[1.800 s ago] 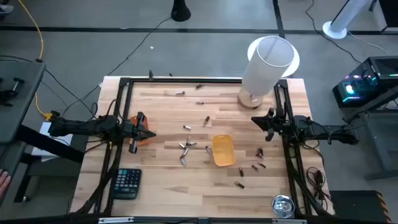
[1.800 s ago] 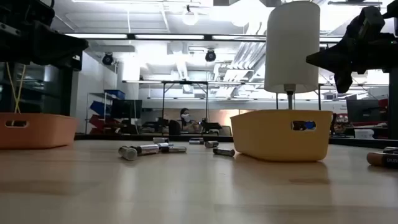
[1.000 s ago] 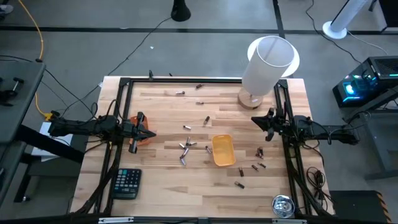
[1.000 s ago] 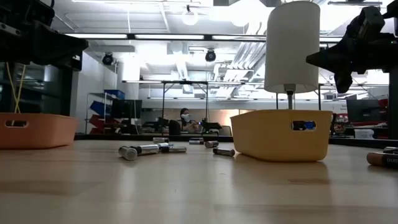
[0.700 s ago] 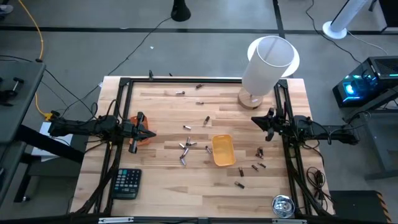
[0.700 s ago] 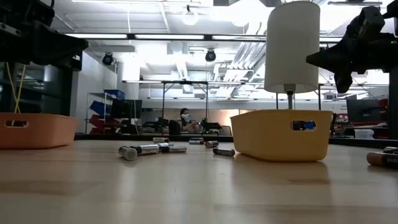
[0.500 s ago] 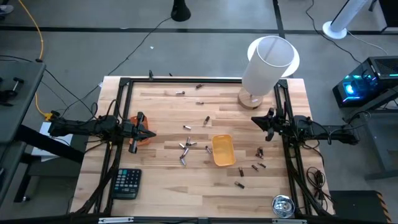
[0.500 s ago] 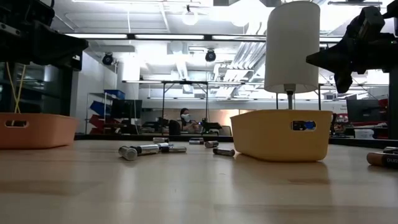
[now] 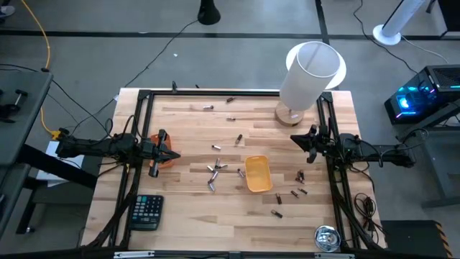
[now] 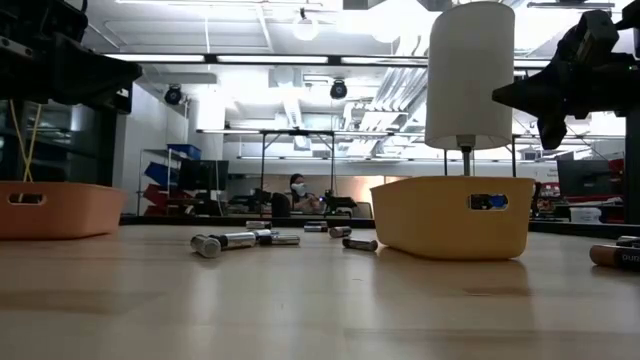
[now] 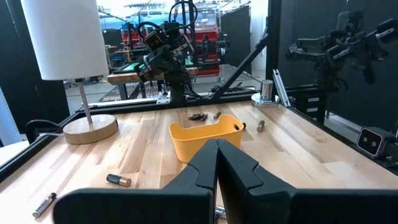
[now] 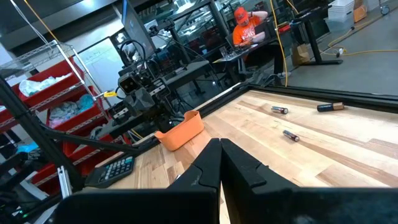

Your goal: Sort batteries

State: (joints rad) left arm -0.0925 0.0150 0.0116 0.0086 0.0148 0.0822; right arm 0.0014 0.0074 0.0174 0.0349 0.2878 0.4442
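Silvery batteries [image 9: 215,169] lie loose mid-table left of the yellow tray [image 9: 257,173], with more toward the far edge [image 9: 208,107]. Dark batteries [image 9: 295,192] lie right of that tray. The orange tray [image 9: 164,161] sits at the table's left side. My left gripper [image 9: 177,155] hangs shut above the orange tray, its fingertips meeting in the left wrist view [image 11: 217,146]. My right gripper [image 9: 293,139] is shut too [image 12: 220,144] and hovers at the right side, near the lamp base. The low view shows batteries [image 10: 225,241] lying flat on the wood.
A white-shaded lamp [image 9: 309,75] stands at the far right corner. A black calculator [image 9: 146,211] lies near the left front corner, and a metal can [image 9: 327,238] near the right front corner. A black frame [image 9: 215,92] borders the table. A person [image 12: 245,34] sits beyond the table.
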